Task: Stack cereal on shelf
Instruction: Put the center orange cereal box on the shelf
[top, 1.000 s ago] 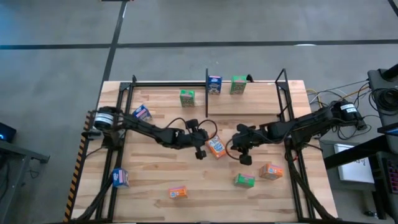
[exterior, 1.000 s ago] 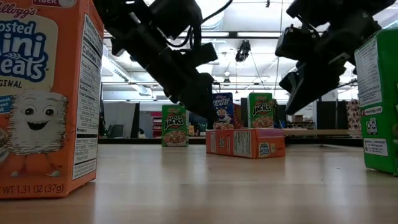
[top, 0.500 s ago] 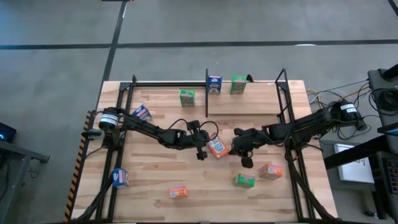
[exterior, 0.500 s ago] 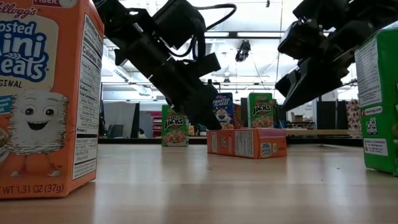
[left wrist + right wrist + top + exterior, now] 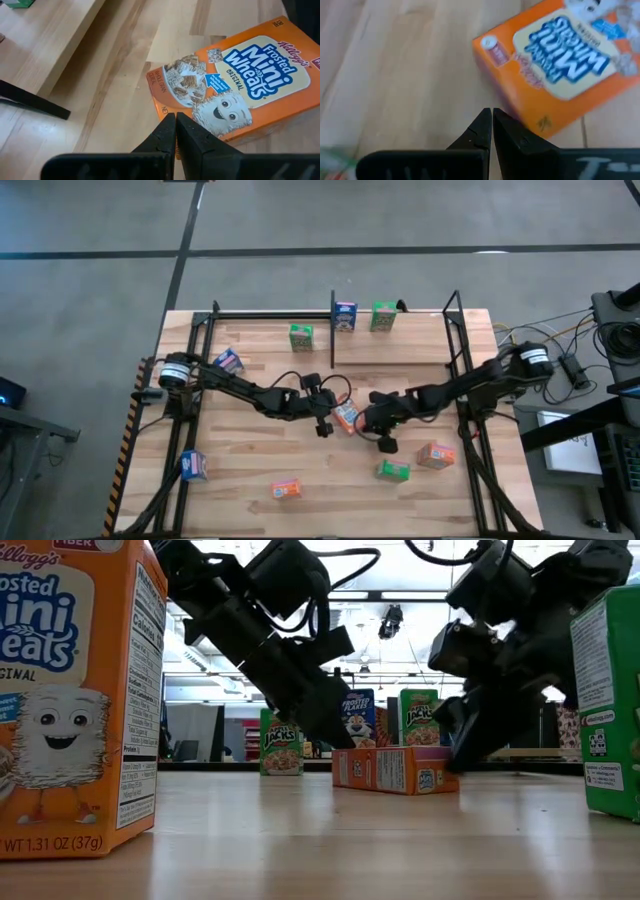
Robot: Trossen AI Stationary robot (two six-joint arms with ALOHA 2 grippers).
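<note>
Right gripper (image 5: pixel 372 420) moved in beside flat orange cereal box (image 5: pixel 347 416); fingers closed, empty. Left gripper (image 5: pixel 326 417) opposite, likewise closed. Light, crushable cardboard: grasp across narrow sides.

Round the wooden table (image 5: pixel 250 460) runs grey concrete floor (image 5: pixel 100 290). Off the table's right edge sits a dark stand (image 5: pixel 622 310) trailing loose cables (image 5: pixel 575 340).

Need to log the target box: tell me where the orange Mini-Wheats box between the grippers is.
In the high view the orange box lies flat mid-table, between the left gripper and right gripper, in front of the shelf.
</note>
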